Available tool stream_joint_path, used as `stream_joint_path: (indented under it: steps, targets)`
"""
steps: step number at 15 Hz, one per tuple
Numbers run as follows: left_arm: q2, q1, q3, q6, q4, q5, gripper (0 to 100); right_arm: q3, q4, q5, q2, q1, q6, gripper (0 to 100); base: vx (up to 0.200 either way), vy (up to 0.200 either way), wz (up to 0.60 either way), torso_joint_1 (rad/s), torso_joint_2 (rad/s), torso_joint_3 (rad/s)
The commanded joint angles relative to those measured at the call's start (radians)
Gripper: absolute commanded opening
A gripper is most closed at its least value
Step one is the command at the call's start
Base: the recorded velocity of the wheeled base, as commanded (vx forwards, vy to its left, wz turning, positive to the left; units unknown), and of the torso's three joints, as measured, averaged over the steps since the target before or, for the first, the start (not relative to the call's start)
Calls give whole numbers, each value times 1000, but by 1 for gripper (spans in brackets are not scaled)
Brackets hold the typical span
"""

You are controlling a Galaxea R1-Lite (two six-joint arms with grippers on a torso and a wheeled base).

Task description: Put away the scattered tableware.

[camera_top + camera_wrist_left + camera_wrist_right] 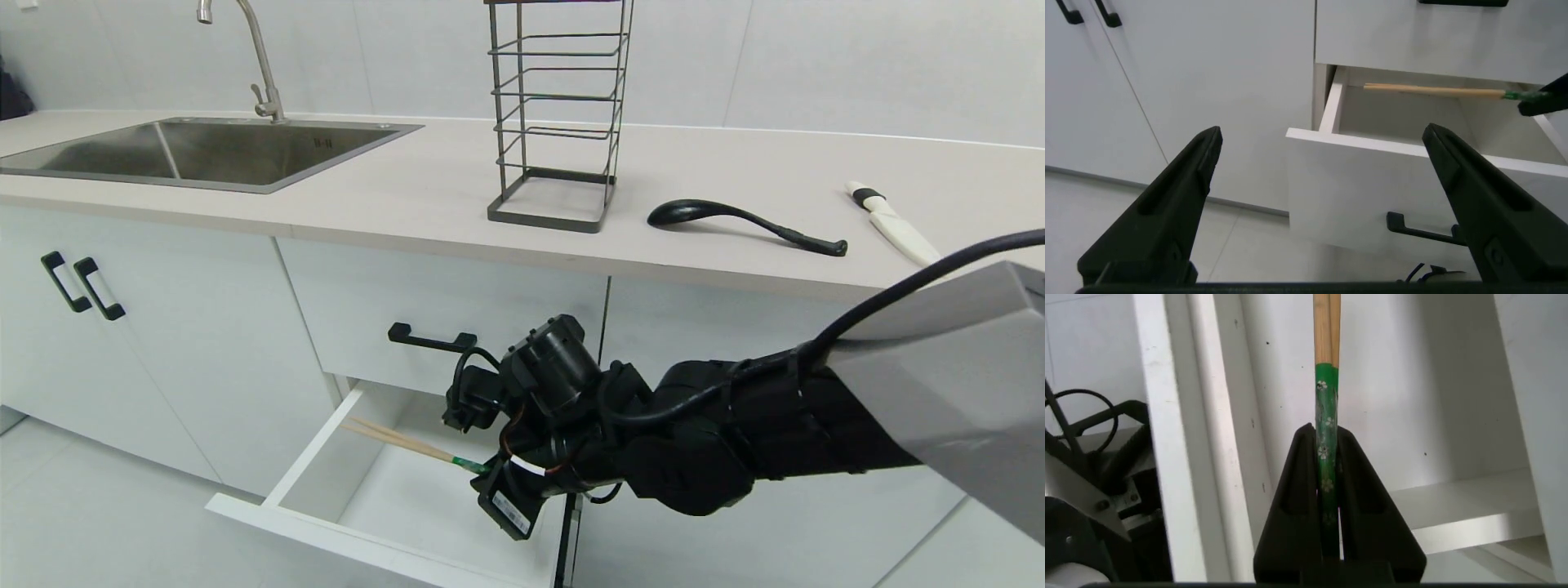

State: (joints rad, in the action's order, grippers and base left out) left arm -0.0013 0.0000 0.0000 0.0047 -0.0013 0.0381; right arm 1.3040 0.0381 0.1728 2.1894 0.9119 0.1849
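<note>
My right gripper (pixel 488 469) is shut on a pair of wooden chopsticks (pixel 404 441) with green ends, held over the open white drawer (pixel 314 457) below the counter. In the right wrist view the chopsticks (pixel 1327 392) stick out from between the closed fingers (pixel 1290 498) above the drawer floor. My left gripper (pixel 1323 180) hangs open and empty in front of the drawer (pixel 1372 188), low beside the cabinet. A black ladle (pixel 739 218) and a white-handled knife (pixel 891 222) lie on the countertop at the right.
A dark wire rack (pixel 559 114) stands mid-counter. A steel sink (pixel 204 151) with a tap (pixel 257 57) is at the left. Cabinet doors with black handles (pixel 82 286) sit left of the drawer, and a closed drawer with handle (pixel 431 339) is above it.
</note>
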Motion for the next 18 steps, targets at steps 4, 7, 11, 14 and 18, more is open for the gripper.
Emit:
stream_joint_path:
  steps: [4,7,11,14,18]
  targets:
    - [1,0,0,0,0,0,100,47,16,1,92,-4,-4,0,0,0,0,0,0,0]
    - [1,0,0,0,0,0,100,54,16,-9,121,-16,-4,0,0,0,0,0,0,0]
    - [1,0,0,0,0,0,100,81,45,-13,164,-21,2,0,0,0,0,0,0,0]
    - [1,0,0,0,0,0,100,95,60,-13,194,-27,-1,0,0,0,0,0,0,0]
    - [1,0,0,0,0,0,100,123,62,-13,224,-30,-1,0,0,0,0,0,0,0]
